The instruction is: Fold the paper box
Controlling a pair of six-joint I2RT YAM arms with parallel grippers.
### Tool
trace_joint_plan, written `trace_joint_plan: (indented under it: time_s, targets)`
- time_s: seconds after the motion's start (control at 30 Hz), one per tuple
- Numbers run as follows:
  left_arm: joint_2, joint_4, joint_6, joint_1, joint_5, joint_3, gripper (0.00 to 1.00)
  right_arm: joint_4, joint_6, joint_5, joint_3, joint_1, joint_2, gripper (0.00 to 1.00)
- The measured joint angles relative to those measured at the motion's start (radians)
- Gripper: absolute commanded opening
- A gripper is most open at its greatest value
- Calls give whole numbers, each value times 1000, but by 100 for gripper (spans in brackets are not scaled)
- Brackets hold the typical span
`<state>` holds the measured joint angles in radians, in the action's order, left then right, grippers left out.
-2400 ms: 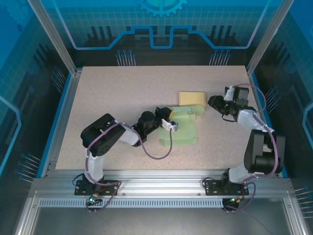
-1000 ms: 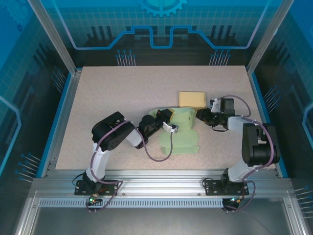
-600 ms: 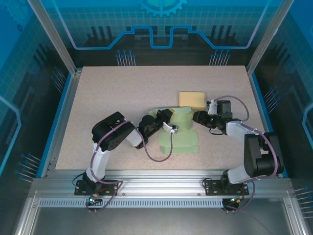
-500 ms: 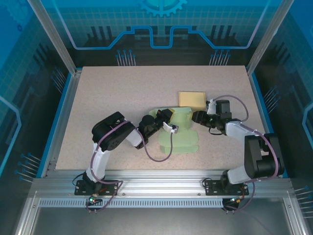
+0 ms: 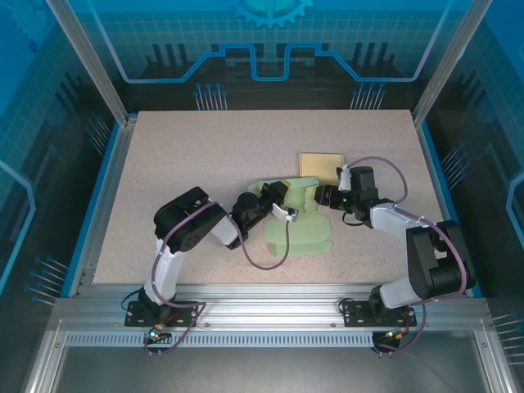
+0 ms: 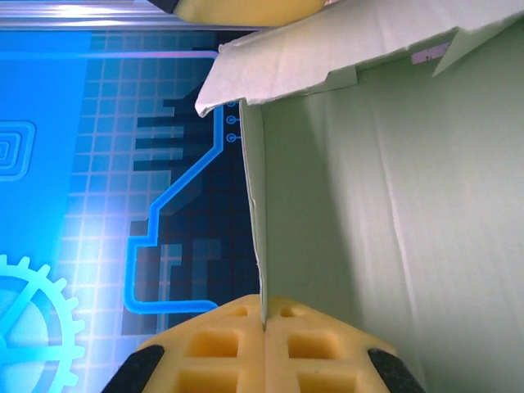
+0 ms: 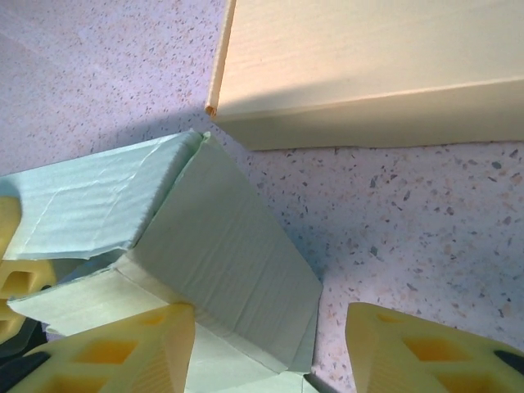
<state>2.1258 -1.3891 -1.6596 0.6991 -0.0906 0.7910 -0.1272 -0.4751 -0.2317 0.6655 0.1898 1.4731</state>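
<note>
Top and wrist views of a two-arm bench during the folding of a paper box. The pale green paper box [image 5: 299,219], partly erected, lies on the speckled table [image 5: 205,155] just beside the flat tan block [image 5: 321,166], on the block's left and on its side nearer the arm bases. One raised corner of the box comes close under the block's near left corner (whether the two touch cannot be told). The left gripper [image 5: 279,195] reaches the box from the side away from the block. In its wrist view the two yellow fingers are pressed together on the thin edge of an upright green wall [image 6: 393,205], the left gripper [image 6: 264,327] thus clamping the cardboard between its pads. The right gripper [image 5: 325,196] sits just below the block's near edge. Its wrist view shows the right gripper [image 7: 266,344] with fingers spread wide, one yellow finger [image 7: 106,348] lying against the folded green panel [image 7: 221,246] and the other over bare table [image 7: 393,213], gripping nothing. The block [image 7: 368,65] fills the upper part of that view as a plain, unmarked slab. A small pale patch [image 6: 430,56] on the box's upper flap is too small to read. Behind the box the blue back wall [image 6: 82,205] carries a printed gear [image 5: 270,8] and circuit-style lines.
</note>
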Motion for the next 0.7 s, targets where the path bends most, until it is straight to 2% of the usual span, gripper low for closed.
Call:
trace_joint_plan:
  time_s: [0.27, 0.7]
  targets:
    - [0, 0, 0, -2, -6, 0, 0, -73, 10, 71, -43, 42, 1, 59]
    - [0, -15, 0, 7, 25, 0, 0, -69, 9, 143, -112, 95, 1, 60]
